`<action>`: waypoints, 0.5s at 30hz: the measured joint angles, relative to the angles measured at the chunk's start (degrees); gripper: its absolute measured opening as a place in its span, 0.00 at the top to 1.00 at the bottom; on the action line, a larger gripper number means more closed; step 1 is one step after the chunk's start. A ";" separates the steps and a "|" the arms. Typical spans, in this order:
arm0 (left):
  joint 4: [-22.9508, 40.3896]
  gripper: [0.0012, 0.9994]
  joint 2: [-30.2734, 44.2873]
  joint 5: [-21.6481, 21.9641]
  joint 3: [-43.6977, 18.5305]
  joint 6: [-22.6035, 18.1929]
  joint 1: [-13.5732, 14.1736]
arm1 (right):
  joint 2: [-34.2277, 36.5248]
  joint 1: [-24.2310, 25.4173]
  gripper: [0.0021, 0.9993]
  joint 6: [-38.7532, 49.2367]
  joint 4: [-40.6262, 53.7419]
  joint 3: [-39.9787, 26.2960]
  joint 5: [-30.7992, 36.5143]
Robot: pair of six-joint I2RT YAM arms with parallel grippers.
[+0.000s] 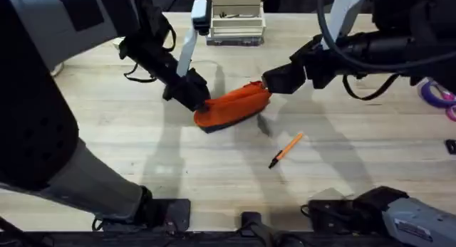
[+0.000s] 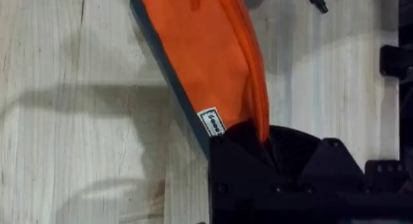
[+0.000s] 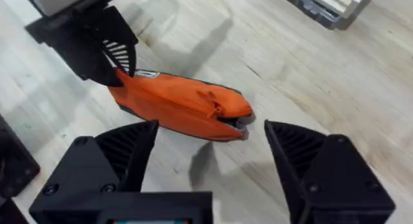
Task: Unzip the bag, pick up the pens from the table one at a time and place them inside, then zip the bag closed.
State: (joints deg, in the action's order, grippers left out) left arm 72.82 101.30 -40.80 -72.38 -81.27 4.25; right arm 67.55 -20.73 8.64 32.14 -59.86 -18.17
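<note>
The orange bag with its dark base strip lies near the middle of the table. My left gripper is shut on the bag's left end; the left wrist view shows the bag pinched between the black fingers. My right gripper hovers open just off the bag's right end. In the right wrist view its fingers stand wide apart above the bag, and the small orange pull lies on top. One orange pen lies on the table in front of the bag.
A white tray stands at the table's far edge behind the bag. Purple-handled scissors lie at the far right. Cables trail from both arms. Bare wood stretches in front of the bag and to its left.
</note>
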 joint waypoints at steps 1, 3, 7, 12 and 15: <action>0.00 0.96 0.01 0.00 0.00 0.00 0.00 | 0.09 0.00 0.00 0.04 0.00 0.00 0.23; 0.00 0.96 0.02 0.00 0.00 0.00 0.00 | 0.68 0.00 0.00 0.24 0.00 0.00 0.50; 0.00 0.96 0.00 0.00 0.00 0.00 0.00 | 4.24 0.00 0.00 0.42 0.00 0.00 0.91; 0.00 0.96 0.00 0.00 0.00 0.00 0.00 | 5.20 0.00 0.00 0.42 0.02 0.00 1.02; 0.00 0.96 0.00 0.00 0.00 0.00 0.00 | 5.20 0.00 0.00 0.37 0.00 0.00 1.02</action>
State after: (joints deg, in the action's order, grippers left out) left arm 72.82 101.30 -40.80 -72.38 -81.28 4.25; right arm 72.75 -20.73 9.02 32.14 -59.86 -17.15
